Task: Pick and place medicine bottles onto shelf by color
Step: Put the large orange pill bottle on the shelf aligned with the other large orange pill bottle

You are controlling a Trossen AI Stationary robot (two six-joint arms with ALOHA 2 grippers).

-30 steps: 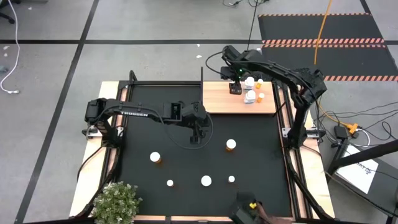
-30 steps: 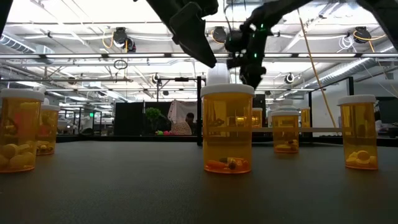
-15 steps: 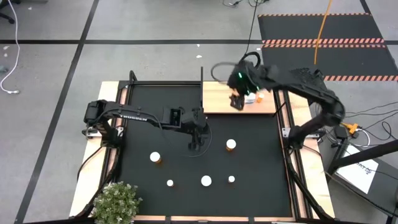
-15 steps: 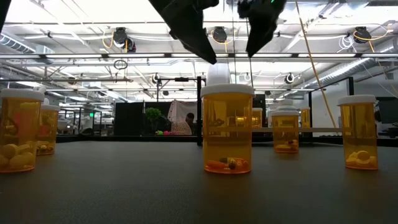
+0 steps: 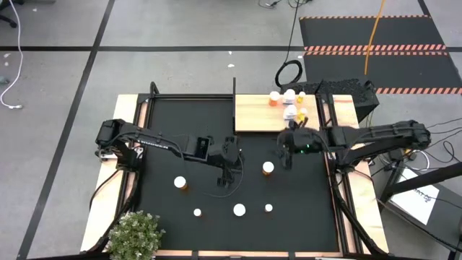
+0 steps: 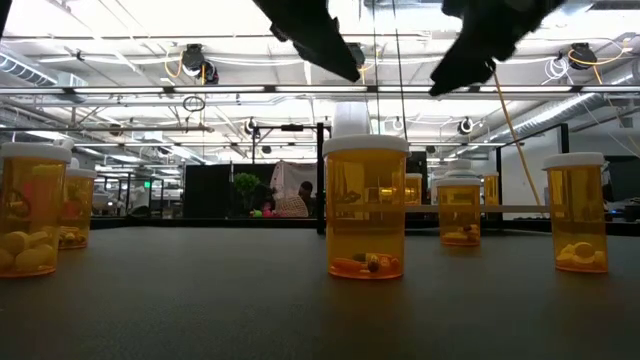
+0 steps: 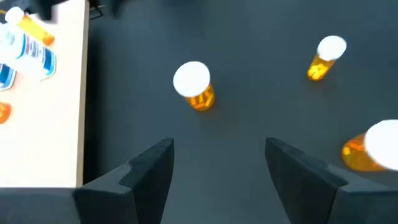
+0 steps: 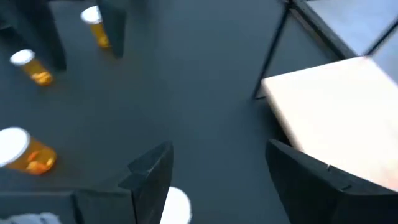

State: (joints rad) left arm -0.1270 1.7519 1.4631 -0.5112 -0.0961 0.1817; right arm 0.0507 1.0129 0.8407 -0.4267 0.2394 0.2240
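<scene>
Several orange medicine bottles with white caps stand on the black mat: one [image 5: 268, 168] mid-mat, others [image 5: 180, 183] [image 5: 239, 210] nearer the front. More bottles [image 5: 289, 94], orange and white, are on the light-wood shelf [image 5: 253, 115] at the far right. My left gripper [image 5: 229, 167] hovers open over the mat left of the mid-mat bottle [image 7: 194, 84], holding nothing. My right gripper [image 5: 285, 155] hovers open just right of that bottle, near the shelf's front edge [image 8: 336, 118]; a white cap [image 8: 177, 208] shows between its fingers, below them.
A potted plant [image 5: 135, 232] sits at the table's near left corner. A black frame rail [image 5: 234, 94] stands at the shelf's left end. Bare mat lies between the two grippers and the far left part of the mat.
My right gripper has swung away from the shelf's bottles toward the near edge, turning as it went, and now hangs over the mat beside the mid-mat bottle. My left gripper has drifted a little toward the near edge. No bottle on the mat has moved.
</scene>
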